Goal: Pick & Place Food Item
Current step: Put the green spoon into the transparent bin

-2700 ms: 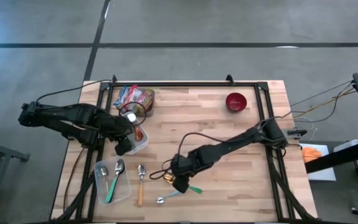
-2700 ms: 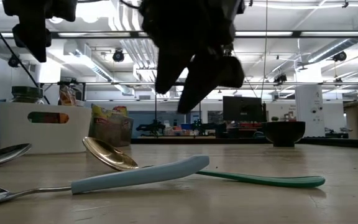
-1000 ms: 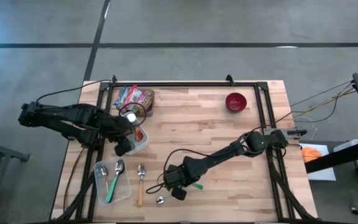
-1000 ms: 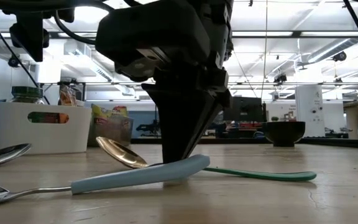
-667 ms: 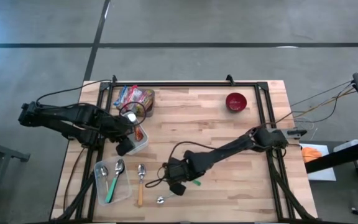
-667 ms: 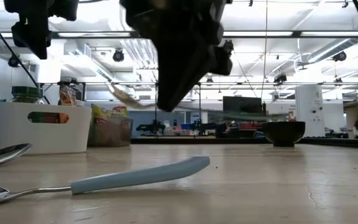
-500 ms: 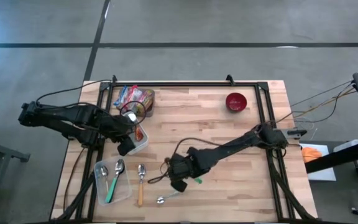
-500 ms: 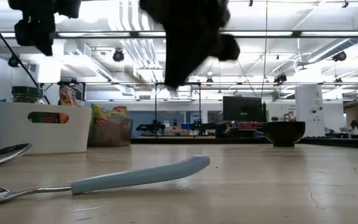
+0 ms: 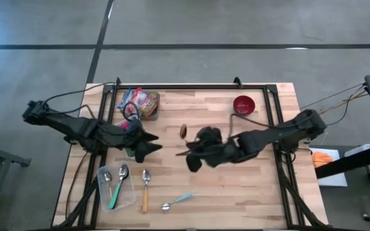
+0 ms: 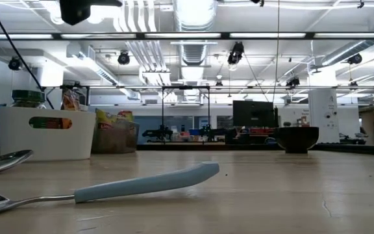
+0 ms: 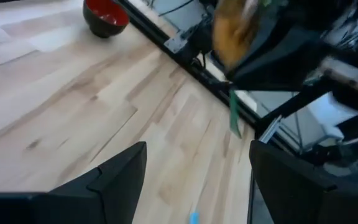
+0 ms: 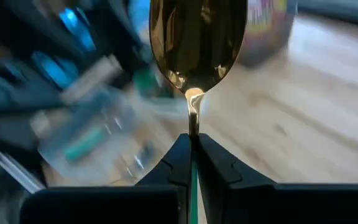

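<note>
The right claw (image 12: 193, 160) is clenched on the thin neck of a gold spoon (image 12: 197, 43) with a green handle, holding it up over the middle of the wooden desk (image 9: 249, 186); in the overhead view the gold bowl of that spoon (image 9: 183, 131) sticks out from the dark arm toward the far side of the desk, and the claw (image 9: 194, 160) itself sits near the desk's centre. The left claw (image 9: 151, 148) hangs above the desk just beside a white bin (image 10: 44, 132), its two fingers (image 11: 114, 180) spread apart and holding nothing. Behind the bin, by the far left corner, lie snack packets (image 9: 140, 101). A red bowl (image 9: 244, 105) stands alone near the far right edge. On the near side a clear tray (image 9: 131, 197) holds a silver spoon and a green-handled spoon (image 9: 114, 196), and just beside the tray a wooden-handled spoon (image 9: 146, 190) lies on the bare wood. A spoon with a light blue handle (image 9: 176, 201) rests flat on the desk closer to the near edge, well apart from both arms; the table-level view shows it (image 10: 145, 183) lying alone in the foreground
</note>
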Tool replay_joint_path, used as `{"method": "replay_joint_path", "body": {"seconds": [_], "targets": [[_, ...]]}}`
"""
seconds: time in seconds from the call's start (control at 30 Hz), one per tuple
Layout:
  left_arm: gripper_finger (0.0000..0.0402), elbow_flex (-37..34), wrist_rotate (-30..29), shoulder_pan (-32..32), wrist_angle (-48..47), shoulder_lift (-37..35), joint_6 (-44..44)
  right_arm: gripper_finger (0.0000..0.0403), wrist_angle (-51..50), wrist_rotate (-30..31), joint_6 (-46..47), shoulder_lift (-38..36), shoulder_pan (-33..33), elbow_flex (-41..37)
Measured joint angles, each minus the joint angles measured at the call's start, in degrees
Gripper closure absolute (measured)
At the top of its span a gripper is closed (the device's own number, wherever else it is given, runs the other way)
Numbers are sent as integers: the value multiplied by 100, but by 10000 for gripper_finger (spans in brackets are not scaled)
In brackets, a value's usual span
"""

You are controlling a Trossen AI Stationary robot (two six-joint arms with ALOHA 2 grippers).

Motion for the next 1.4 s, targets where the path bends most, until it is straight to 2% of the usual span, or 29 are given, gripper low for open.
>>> {"method": "replay_joint_path", "body": {"seconds": [0.2, 0.3, 0.43, 0.93, 1.07, 1.3, 1.4], "targets": [[114, -259, -201, -35, 1209, 459, -114, 395, 2277, 521, -654, -723, -11, -884], [114, -229, -218, -37, 1999, 788, 41, 395, 2899, 569, -871, -742, -39, -1105], [114, -140, -192, -38, 2683, 1134, 297, 395, 3120, 567, -933, -692, -48, -1165], [121, -23, -153, -24, 3198, 1577, 435, 395, 3518, 541, -1090, -622, -52, -1169], [152, -14, -126, -18, 3381, 1581, 586, 395, 3517, 523, -1110, -622, -57, -1169], [233, -14, -53, 36, 3439, 1581, 588, 395, 3543, 482, -1132, -622, -57, -1169], [251, -14, -30, 48, 3444, 1581, 583, 395, 3563, 479, -1132, -622, -57, -1169]]}}
